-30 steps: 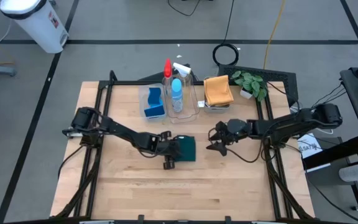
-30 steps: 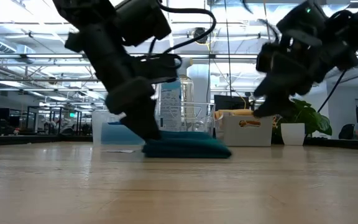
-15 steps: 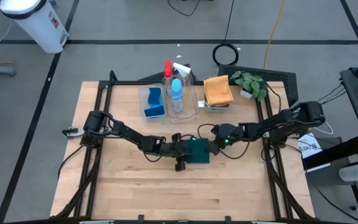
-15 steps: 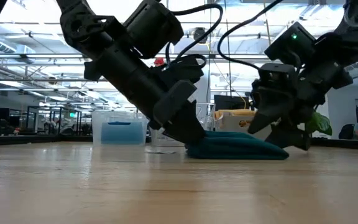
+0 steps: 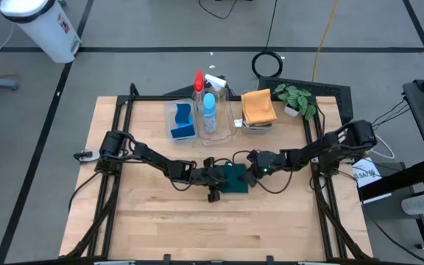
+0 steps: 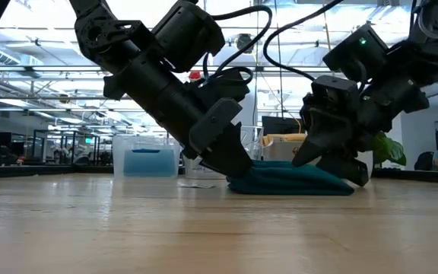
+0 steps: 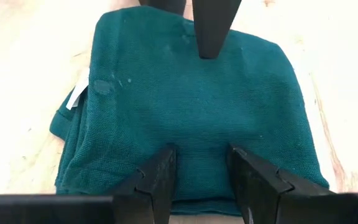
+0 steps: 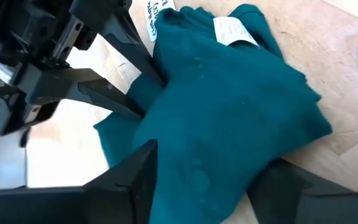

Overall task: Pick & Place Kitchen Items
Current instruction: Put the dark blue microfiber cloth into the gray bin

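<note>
A folded dark-green cloth [image 5: 235,174] lies on the wooden table's middle, seen from the side in the low view [image 6: 287,181]. My left gripper [image 5: 220,177] reaches it from the left and is part open on its left edge [image 7: 191,106]. My right gripper [image 5: 249,174] reaches it from the right, and the cloth [image 8: 229,112] fills the gap between its two fingers. In the low view both grippers, left [image 6: 234,166] and right [image 6: 331,166], slant down onto the cloth's two ends. My left gripper presses on the folded cloth's left part from above with its two fingers [image 7: 160,177] parted. The fingers slant down from the table's left. The cloth lies flat on the table. My right gripper is closing its two fingers on the cloth's right edge [image 8: 211,163], slanting down from the table's right. The cloth bulges up between the fingers. Its underside rests on the table [image 6: 295,190].
At the table's far edge stand clear bins with a blue sponge [image 5: 182,122], spray bottles [image 5: 208,110] and an orange cloth [image 5: 258,107]. A green plant [image 5: 297,97] stands to their right. Black frame rails [image 5: 116,147] run along the table's sides; bare wood lies nearer.
My left gripper has slid the dark-green cloth along the table toward the right and has tipped lower. My right gripper has come down, has rolled, and is closing on the cloth's right edge. The cloth is bunched up a little between them.
</note>
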{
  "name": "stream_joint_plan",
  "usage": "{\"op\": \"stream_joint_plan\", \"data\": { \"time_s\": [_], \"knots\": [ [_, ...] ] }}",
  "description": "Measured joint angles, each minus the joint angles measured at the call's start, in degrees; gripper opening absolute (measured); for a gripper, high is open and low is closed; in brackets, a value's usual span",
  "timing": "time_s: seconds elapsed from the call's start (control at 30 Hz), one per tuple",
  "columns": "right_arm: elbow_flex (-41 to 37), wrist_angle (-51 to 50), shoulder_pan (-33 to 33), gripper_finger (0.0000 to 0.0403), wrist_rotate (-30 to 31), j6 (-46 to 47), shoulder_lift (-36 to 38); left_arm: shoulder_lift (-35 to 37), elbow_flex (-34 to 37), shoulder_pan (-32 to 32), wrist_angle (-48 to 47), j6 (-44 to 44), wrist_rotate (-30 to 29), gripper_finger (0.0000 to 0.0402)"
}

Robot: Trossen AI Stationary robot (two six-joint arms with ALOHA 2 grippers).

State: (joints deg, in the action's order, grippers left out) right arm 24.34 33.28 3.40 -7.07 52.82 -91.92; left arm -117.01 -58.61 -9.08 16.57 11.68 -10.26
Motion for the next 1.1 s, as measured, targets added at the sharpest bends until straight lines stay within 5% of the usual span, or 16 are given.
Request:
{"op": "stream_joint_plan", "data": {
  "time_s": [0.17, 0.47, 0.87, 1.1],
  "knots": [
    [0.0, 0.0, 2.0, 0.0131, 3.0, -1.1, 0.0, 0.0, 0.0, 0.0, 0.0, 0.0, -0.1, 0.0152],
    [-0.3, -0.6, 1.5, 0.0008, -1.4, -6.9, 3.2, 1.1, 0.1, 0.1, -0.5, -1.7, 0.7, 0.0152],
    [-0.3, -7.7, -2.0, 0.0001, -7.0, -14.1, 17.9, 19.1, 0.2, 0.1, -2.8, -3.5, -3.0, 0.0152],
    [7.6, -36.2, -6.3, 0.0001, -6.4, -20.7, 32.2, 22.3, 0.1, 0.1, -3.2, -6.0, -3.8, 0.0152]
  ]
}}
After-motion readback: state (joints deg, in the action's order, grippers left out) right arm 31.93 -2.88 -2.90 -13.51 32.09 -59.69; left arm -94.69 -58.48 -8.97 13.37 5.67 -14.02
